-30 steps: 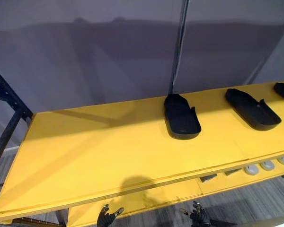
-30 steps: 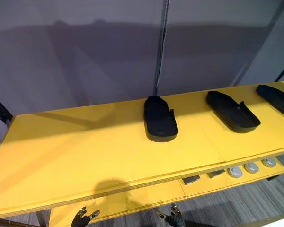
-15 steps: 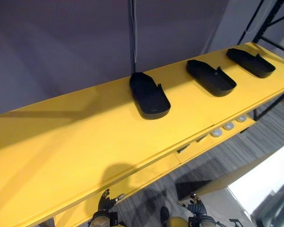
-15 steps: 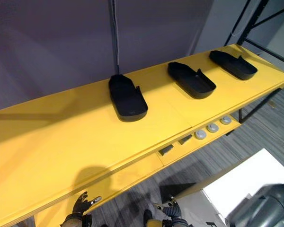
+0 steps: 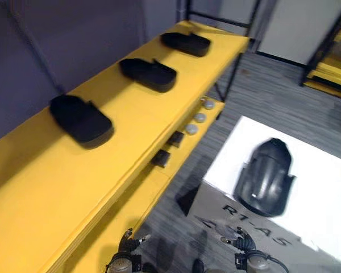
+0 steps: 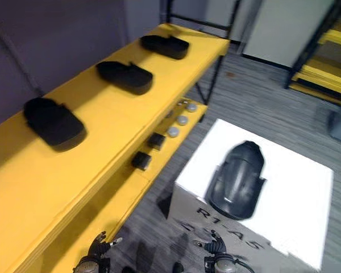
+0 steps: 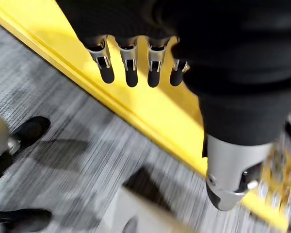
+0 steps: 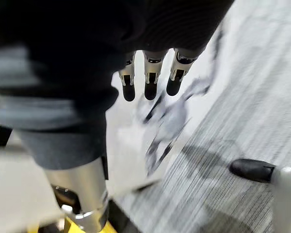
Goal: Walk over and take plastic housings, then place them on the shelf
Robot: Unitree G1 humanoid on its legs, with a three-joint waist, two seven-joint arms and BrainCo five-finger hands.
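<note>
Rightward, smooth curved black housing (image 5: 265, 179) atop white box (image 5: 324, 196).

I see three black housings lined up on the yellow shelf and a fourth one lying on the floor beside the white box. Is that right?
Not quite. The yellow shelf does hold three: the near housing, middle housing and far housing. But the fourth housing lies on top of the white box, not on the floor, as the left eye view shows.
</note>
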